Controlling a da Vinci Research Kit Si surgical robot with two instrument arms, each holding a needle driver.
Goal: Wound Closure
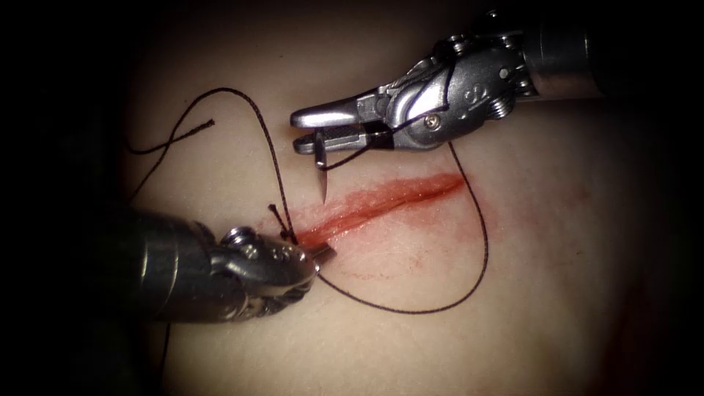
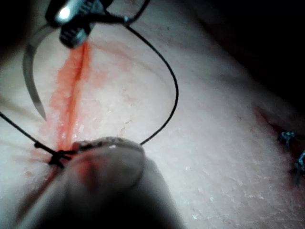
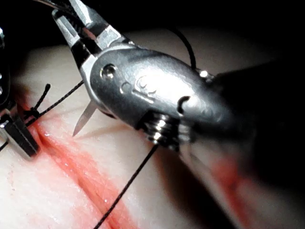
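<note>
Shiny steel wristed grippers (image 1: 323, 128), dark shafts.

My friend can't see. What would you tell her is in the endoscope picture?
The right tool has a curved needle whose tip points down just above a red cut in the tissue, not in it. The left tool rests by a knot at the cut's left end, and dark thread loops around below.

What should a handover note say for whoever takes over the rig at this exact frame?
Right tool: jaws parted, needle at the lower jaw, tip hanging free above the cut, not in the tissue.
Left tool: at the cut's left end beside the knot; what it holds is unclear.
Thread loops from the needle around the cut's right end to the knot.
Done: one knotted stitch. Left: the open cut.
</note>
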